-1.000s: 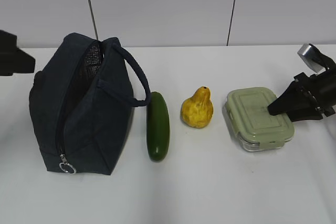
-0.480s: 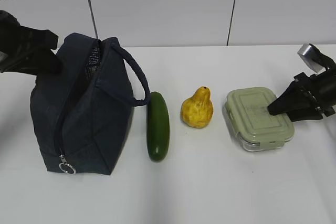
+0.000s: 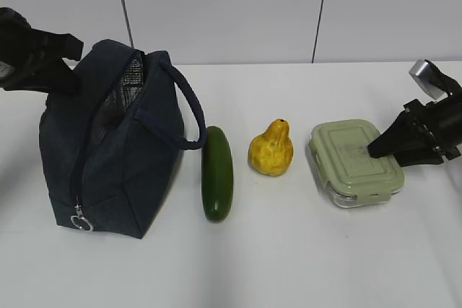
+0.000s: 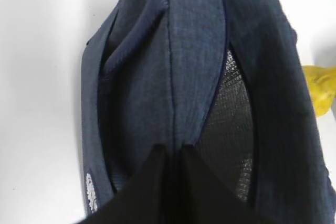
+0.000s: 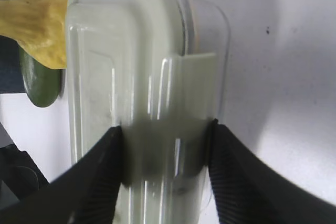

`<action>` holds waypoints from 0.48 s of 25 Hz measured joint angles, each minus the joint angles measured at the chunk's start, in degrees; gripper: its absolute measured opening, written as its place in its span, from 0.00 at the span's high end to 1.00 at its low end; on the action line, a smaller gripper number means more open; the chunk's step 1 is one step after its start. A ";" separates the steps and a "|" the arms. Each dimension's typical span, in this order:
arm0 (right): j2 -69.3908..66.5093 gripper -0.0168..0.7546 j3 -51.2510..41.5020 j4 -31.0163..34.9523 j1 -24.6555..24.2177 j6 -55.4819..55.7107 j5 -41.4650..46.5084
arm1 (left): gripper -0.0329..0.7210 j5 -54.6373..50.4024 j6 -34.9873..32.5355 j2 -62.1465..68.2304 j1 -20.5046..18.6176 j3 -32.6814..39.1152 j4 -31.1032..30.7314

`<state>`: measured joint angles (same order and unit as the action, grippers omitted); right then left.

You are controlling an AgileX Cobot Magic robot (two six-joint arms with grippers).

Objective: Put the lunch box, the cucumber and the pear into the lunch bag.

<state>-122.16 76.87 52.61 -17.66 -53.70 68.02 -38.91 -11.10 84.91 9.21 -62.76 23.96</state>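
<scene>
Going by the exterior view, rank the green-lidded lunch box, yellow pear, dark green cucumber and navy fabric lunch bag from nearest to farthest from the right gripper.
1. The clear lunch box with the sage-green lid, at the right gripper, whose fingers sit on its right end.
2. The lumpy yellow pear, just left of the box.
3. The smooth dark green cucumber, left of the pear.
4. The navy fabric lunch bag, far left.

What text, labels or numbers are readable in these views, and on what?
No readable text in any view.
Small white patch, possibly a label, low on the side of the boxy dark navy fabric lunch bag in the left wrist view: too blurred to read.
Pale sage-green lid of the clear lunch box: raised moulding only, no lettering visible.
</scene>
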 joint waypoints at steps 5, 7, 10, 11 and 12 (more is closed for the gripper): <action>0.00 0.48 -0.03 0.30 0.00 0.00 -0.22 | 0.95 -0.11 0.00 -0.05 0.00 0.00 0.22; 0.00 0.48 -0.13 0.39 0.00 0.00 -0.22 | 0.95 -0.11 0.00 -0.05 0.00 0.00 0.54; 0.00 0.48 -0.13 0.52 0.00 0.00 -0.22 | 0.95 -0.06 -0.13 -0.05 0.00 0.00 0.67; 0.00 0.48 -0.13 0.64 0.00 0.00 -0.32 | 0.95 -0.06 -0.25 -0.05 0.00 0.00 0.67; 0.00 0.48 -0.13 0.78 0.00 0.00 -0.32 | 0.95 -0.06 -0.25 -0.05 0.07 0.00 0.67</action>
<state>-122.16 76.75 53.38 -17.66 -53.70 67.69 -38.97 -11.35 84.85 9.28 -62.76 24.63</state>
